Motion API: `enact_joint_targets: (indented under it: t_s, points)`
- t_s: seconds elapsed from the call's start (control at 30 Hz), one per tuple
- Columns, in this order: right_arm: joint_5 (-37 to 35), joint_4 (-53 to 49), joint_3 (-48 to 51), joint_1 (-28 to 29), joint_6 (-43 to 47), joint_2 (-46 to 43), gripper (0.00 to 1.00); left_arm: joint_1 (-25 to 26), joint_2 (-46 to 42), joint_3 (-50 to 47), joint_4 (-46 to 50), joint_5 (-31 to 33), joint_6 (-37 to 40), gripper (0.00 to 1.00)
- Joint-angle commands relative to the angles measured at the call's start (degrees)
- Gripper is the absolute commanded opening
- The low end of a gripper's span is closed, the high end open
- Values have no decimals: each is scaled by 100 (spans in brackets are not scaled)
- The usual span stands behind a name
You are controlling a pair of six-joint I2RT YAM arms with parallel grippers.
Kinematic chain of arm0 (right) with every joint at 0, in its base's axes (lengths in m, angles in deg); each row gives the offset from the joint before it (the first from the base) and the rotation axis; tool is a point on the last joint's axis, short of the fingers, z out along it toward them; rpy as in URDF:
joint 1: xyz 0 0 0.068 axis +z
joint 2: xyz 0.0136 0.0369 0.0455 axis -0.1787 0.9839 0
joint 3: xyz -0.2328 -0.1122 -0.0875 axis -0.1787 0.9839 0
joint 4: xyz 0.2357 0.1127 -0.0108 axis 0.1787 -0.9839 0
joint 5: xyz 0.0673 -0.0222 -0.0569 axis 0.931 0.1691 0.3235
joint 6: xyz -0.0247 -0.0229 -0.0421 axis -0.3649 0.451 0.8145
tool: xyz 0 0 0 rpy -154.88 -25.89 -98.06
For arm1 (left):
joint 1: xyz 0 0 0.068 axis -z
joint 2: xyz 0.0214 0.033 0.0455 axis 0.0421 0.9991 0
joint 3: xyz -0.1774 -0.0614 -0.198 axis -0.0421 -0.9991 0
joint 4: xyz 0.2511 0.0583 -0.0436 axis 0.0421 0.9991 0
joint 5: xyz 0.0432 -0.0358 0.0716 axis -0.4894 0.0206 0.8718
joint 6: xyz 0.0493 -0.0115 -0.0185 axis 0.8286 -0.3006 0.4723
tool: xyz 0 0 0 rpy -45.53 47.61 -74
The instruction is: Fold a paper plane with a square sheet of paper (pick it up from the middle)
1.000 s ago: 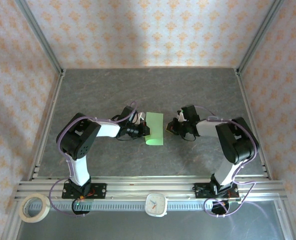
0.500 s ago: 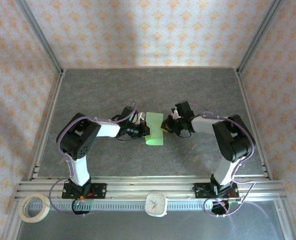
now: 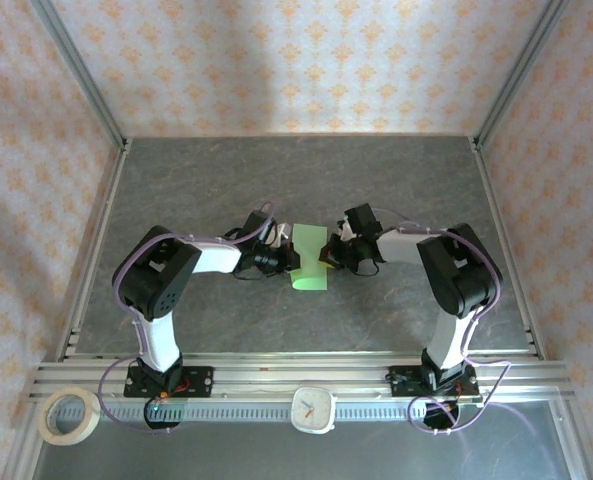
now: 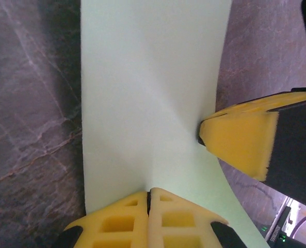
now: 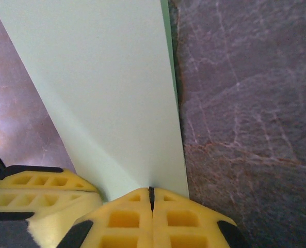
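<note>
You are touching the sheet of paper (image 3: 310,274) from both sides, near the middle of the table (image 3: 276,180), between the two arms. It is lying as a narrow pale green strip with its long side running near to far. It seems to be folded once already: in the right wrist view a second layer is showing along its right edge. No pointed nose is showing, so I am judging the plane as only begun.

The left gripper (image 4: 149,195) is resting on the left edge of the strip, with its yellow pads clenched and the paper under them. The right gripper (image 5: 151,192) is doing the same on the right edge, jaws clenched on top of the paper, almost opposite the left one. In the left wrist view a soft wrinkle is running across the paper between the two grippers.

I am expecting this paper to behave as very light, thin and limp. It is probably going to buckle when you are pushing the grippers together, and it may tear at a pinch point if you are gripping it and pulling them apart. The foam pads are likely going to grip it well, so slipping is the smaller danger. Taking it at the edges, around the middle of the long sides, looks like the right hold.
</note>
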Motion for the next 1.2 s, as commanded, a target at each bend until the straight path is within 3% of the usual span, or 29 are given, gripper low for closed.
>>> enact_joint_targets:
  t_s: [0.0,0.27,0.4,0.6,0.83,1.17]
  points:
    - [-840,-716,189,16,177,364,0,62,-542,179,157,-1,-79,9]
    - [-813,-642,130,9,221,371,0,-121,-1377,-137,135,756,-437,12]
    - [-766,-654,57,8,276,363,0,-376,-1360,-209,-126,732,-656,13]
    - [-501,-575,-123,10,323,385,4,-405,-530,688,108,357,-270,12]
    - [-227,-563,-436,9,379,377,10,-419,560,1863,860,668,239,10]
    - [105,-421,-494,6,408,166,24,-641,1319,2306,879,891,313,7]
